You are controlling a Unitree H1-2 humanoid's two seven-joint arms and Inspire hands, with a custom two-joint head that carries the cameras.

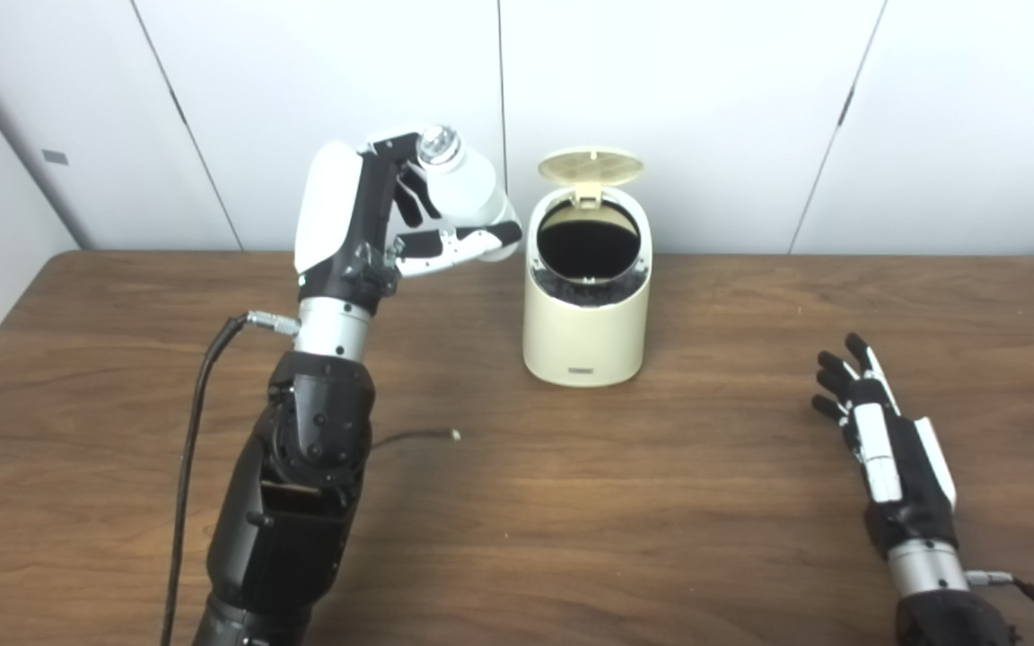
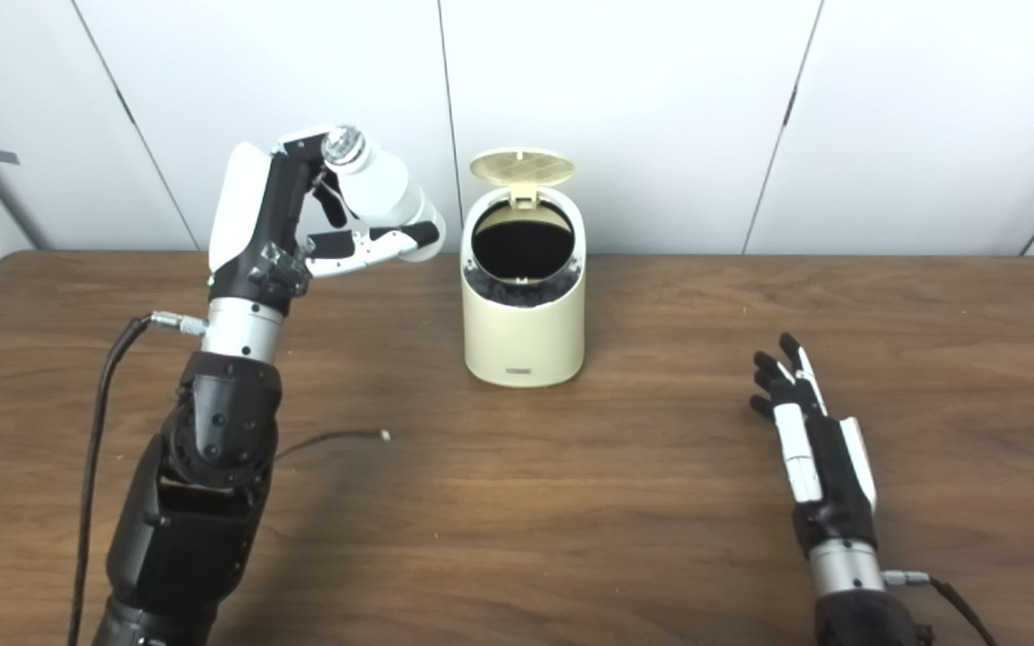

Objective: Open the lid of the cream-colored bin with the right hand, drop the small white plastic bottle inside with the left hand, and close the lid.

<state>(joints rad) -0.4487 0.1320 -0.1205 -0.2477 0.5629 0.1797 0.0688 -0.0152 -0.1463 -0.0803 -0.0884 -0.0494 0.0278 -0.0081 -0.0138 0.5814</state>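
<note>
A brown wooden desk [image 1: 661,502] fills the lower part of both views, with plain white wall panels behind it.

At the left, the robot's left arm rises steeply from the bottom edge, black at the forearm, with a silver wrist ring and a dark cable [image 1: 189,449] trailing down beside it. The left hand [image 1: 409,215] is raised well above the desk, level with the top of the bin and just to its left. Its fingers are clamped around the small white plastic bottle [image 1: 472,193], which lies tilted, with its shiny cap end pointing up and to the left. The bottle's lower end is close to the bin's rim but not over the opening.

On the desk beside the left forearm lies a thin dark wire [image 1: 414,437] with a pale tip.

In the middle stands the cream-colored bin [image 1: 584,332], upright near the back edge of the desk. Its round lid [image 1: 591,167] is flipped up on a rear hinge, standing open. The inside looks dark, and any contents cannot be made out.

At the right, well apart from the bin, the right hand [image 1: 880,440] rests low at the desk with its fingers extended and slightly apart, holding nothing. Its arm is cut off by the bottom edge.
</note>
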